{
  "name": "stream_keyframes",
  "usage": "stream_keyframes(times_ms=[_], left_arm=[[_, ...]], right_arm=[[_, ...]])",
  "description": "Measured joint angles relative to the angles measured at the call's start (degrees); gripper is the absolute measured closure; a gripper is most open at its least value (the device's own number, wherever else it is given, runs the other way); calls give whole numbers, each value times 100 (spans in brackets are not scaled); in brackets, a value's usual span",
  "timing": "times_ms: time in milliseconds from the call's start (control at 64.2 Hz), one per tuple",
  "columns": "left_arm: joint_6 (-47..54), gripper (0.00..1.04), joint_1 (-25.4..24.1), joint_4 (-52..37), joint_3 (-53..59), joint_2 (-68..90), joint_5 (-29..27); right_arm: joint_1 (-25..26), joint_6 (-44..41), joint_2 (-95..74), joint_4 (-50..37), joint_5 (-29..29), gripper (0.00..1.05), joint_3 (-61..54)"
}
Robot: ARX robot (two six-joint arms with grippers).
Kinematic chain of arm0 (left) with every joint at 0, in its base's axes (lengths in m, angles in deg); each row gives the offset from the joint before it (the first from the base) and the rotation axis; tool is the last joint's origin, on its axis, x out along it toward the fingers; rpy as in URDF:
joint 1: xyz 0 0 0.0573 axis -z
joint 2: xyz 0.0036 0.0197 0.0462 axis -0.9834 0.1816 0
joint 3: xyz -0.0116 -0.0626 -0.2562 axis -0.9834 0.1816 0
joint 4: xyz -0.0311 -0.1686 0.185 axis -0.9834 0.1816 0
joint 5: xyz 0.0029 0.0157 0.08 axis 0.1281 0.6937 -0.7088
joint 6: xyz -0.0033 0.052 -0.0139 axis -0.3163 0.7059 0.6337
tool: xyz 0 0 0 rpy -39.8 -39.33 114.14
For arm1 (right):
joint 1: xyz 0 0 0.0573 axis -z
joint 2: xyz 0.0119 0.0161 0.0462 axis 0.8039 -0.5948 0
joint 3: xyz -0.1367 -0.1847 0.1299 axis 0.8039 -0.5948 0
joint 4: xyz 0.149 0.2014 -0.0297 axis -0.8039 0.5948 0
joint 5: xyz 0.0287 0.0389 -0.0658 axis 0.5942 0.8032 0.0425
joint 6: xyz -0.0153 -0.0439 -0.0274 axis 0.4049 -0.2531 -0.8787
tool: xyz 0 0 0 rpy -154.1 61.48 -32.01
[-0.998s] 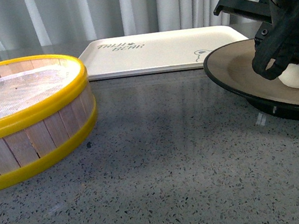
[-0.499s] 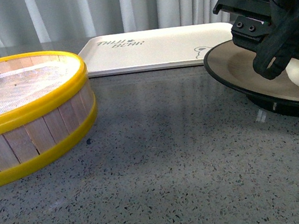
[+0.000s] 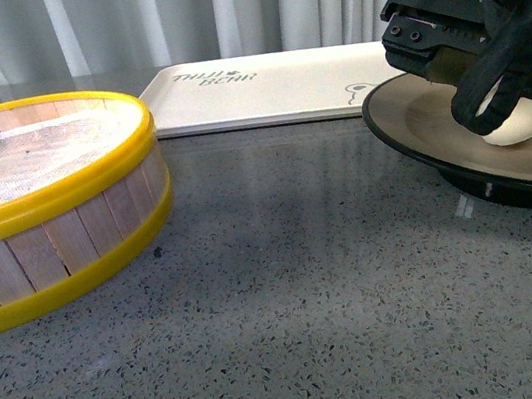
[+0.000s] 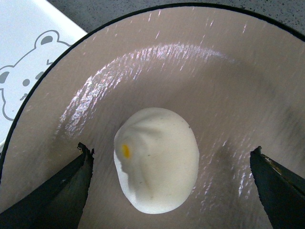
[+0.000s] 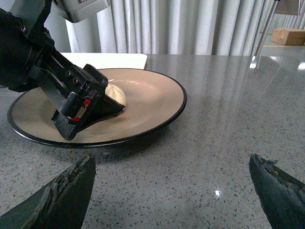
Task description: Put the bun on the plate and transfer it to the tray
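Item: small round creamy-white pleated bun w/ yellow dot (image 4: 156,160).
Item location: on the beige inside of a wide round black-rimmed plate (image 4: 190,71), approx mid-dish. The dot faces off to one side.
Plate posn: stands on the grey speckled stone table (image 3: 313,303), just beside the bear-print corner of the flat cream-white rect. tray (image 3: 269,88). Not on it.
L gripper (image 4: 171,151): above the bun, fingers spread wide, clear gap on each side, no contact. Holds nothing.
R gripper (image 5: 171,160): low over the table near the plate, fingers spread wide, nothing between them.
Step 1 (bun to plate): appears done.
Step 2 (plate to tray): outstanding. Neither arm grips the plate.
Progress est.: approx half.
Front view adds: overall layout. A yellow-rimmed wooden steamer basket (image 3: 57,222) is at L, the tray at rear, the plate at R. The L arm hides most of the bun here.
L wrist view adds: top-down look at the bun. Only view confirming gaps to both fingers, and the bear print close to the plate rim.
R wrist view adds: side look at the L gripper body over the dish, bun partly behind it. Only view showing the R fingers.
Not determinable: whether the plate rim overhangs the tray edge.
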Motion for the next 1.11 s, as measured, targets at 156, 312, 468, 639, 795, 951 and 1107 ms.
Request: stream_keyframes(times_ms=[156, 312, 468, 639, 795, 951, 1107], left_arm=[[-11, 7, -50, -7, 2, -81, 9], [-70, 7, -186, -275, 177, -479, -26], [-136, 7, -483, -822, 643, -1222, -219], [-142, 7, -1023, -1300, 1600, -2361, -363], [55, 7, -1582, -1399, 2721, -3624, -345], [120, 10, -2081, -1432, 3526, -4710, -501], [-820, 45, -3491, -2625, 5593, -6282, -282]], right_arm=[[0, 0, 0, 0, 0, 8, 0], [0, 0, 0, 0, 0, 8, 0], [0, 0, 0, 0, 0, 8, 0], [0, 0, 0, 0, 0, 8, 0], [0, 0, 0, 0, 0, 8, 0], [0, 0, 0, 0, 0, 8, 0], [0, 0, 0, 0, -2, 8, 0]])
